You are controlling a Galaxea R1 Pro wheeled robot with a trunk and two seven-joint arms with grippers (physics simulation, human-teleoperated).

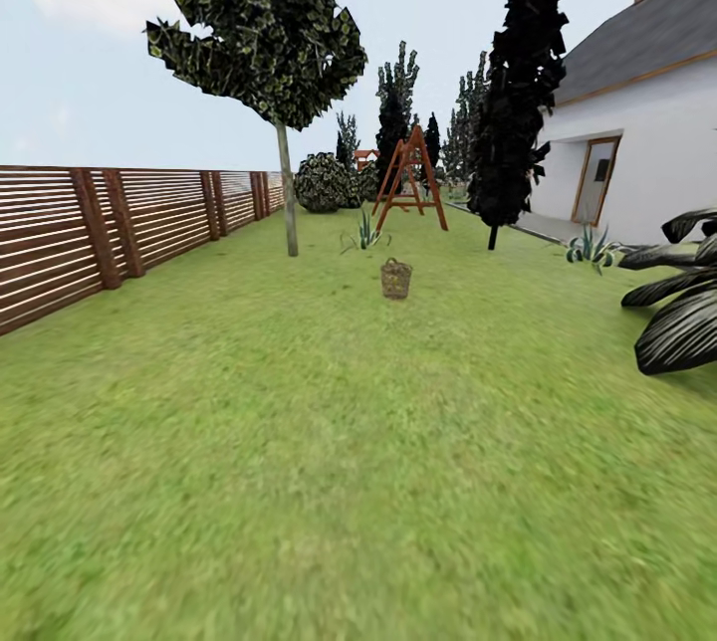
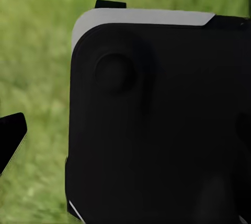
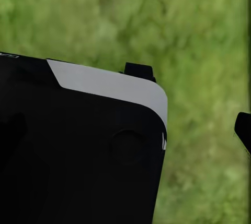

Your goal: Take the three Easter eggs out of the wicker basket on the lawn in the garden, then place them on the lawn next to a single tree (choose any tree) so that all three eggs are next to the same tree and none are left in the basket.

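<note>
Here the lawn [image 1: 329, 462] spreads wide and flat, its grass mottled green and soft-looking. On the left runs a fence [image 1: 119, 223] of brown horizontal slats; on the far right stands a white house [image 1: 637, 153]. The tree [image 1: 287, 193] has a slim bare trunk and a dark leafy crown. To its right, far ahead, sits the wicker basket [image 1: 396, 279], small, round, loosely woven; its content is too small to tell. Whether the grippers are open or closed, I cannot tell.
</note>
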